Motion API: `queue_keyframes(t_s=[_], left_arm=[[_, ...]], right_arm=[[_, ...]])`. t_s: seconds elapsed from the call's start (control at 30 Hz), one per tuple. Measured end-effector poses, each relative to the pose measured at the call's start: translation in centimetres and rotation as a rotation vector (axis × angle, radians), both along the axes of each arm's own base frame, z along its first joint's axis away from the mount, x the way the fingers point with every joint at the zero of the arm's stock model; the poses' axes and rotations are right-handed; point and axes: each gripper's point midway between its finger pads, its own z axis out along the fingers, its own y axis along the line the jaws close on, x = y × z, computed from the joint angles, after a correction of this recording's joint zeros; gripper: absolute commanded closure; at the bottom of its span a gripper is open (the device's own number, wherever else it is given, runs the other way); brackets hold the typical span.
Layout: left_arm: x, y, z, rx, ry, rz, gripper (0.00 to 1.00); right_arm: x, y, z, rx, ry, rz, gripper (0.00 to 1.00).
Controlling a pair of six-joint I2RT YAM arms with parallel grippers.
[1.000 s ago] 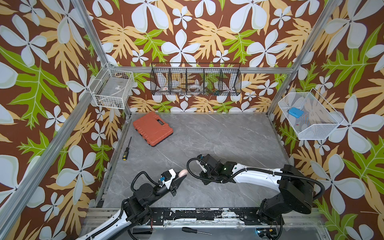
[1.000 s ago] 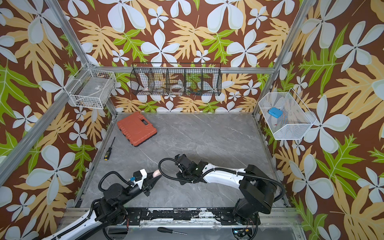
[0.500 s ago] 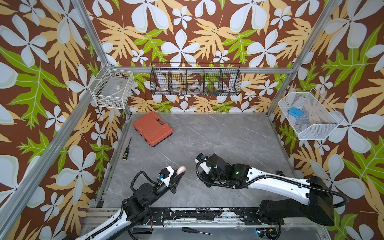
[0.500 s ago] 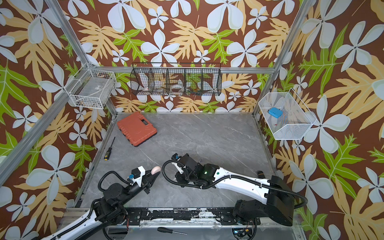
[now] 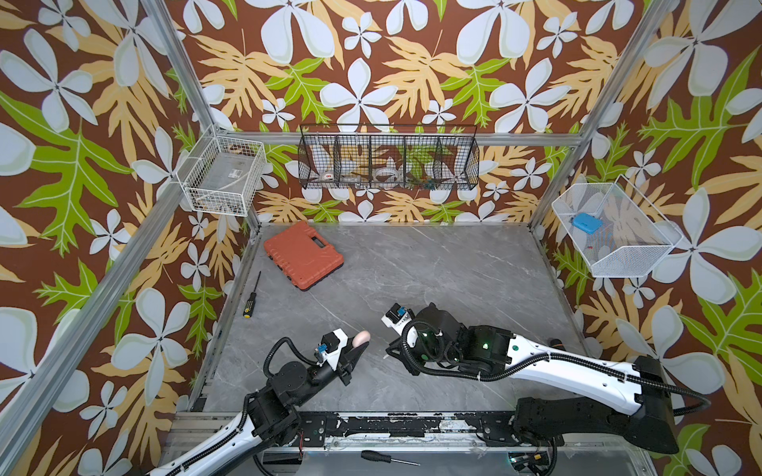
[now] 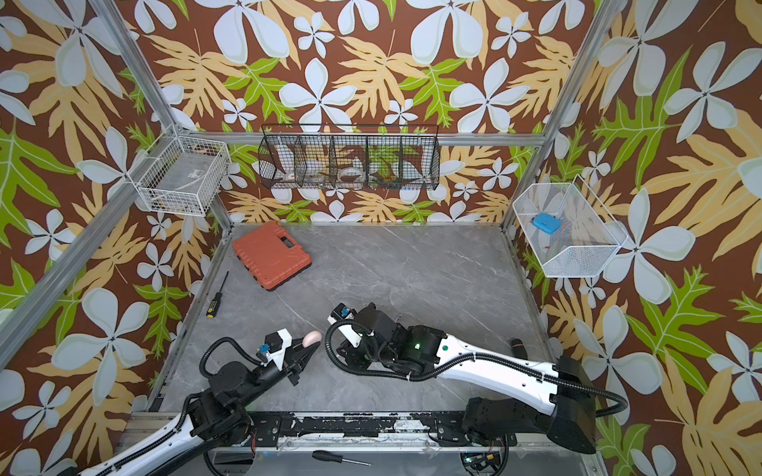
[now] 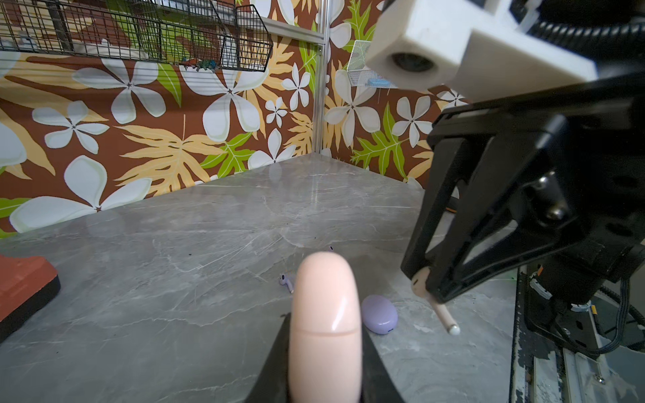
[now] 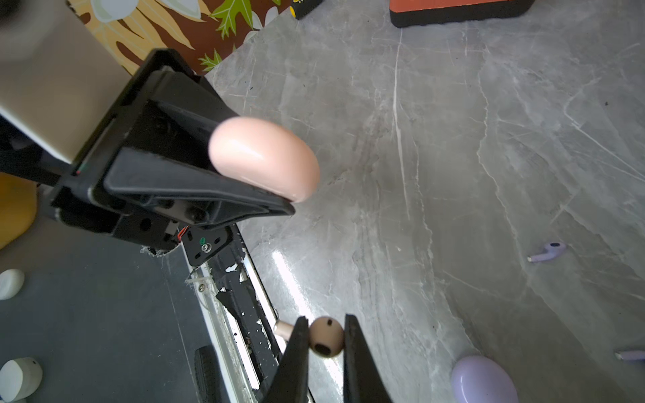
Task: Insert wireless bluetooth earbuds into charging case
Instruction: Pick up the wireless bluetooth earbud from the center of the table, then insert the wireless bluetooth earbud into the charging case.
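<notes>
The right arm [image 5: 556,362] has risen, so the tiny pale pink plastic earbud [image 8: 326,339] pinched tight in the right pincer [image 8: 325,319] hangs near the round pale pink plastic case [image 8: 265,157] squeezed in the left pincer [image 7: 324,349], but its lid looks shut.

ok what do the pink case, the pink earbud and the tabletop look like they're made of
The pink case: probably hard plastic, glossy; sharp light streaks on its rounded shell, thin seam. The pink earbud, pinched in the right gripper: seemingly plastic, duller satin, small dark ports. The tabletop: grey marble-look surface, pale veins, polished enough to mirror glare; real stone or laminate cannot be told.
</notes>
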Motion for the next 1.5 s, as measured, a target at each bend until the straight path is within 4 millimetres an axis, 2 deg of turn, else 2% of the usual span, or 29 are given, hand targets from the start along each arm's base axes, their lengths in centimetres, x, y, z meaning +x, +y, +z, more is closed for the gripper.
queue_keyframes(t_s=[0.53,0.87,1.5], left_arm=[[-1.1,-1.1,-0.3,0.007,0.011,-0.092,1.00],[-1.6,-1.5,-0.4,0.010,0.013,-0.128,1.00],[-2.6,-2.1,-0.2,0.004,0.009,-0.195,1.00]], right_arm=[[-2.5,2.2,2.6,0.104,0.027,0.144,0.85],[-3.8,3.2,2.7,0.128,0.050,0.203,0.85],[-3.8,3.7,2.8,0.135,0.039,0.223,0.86]])
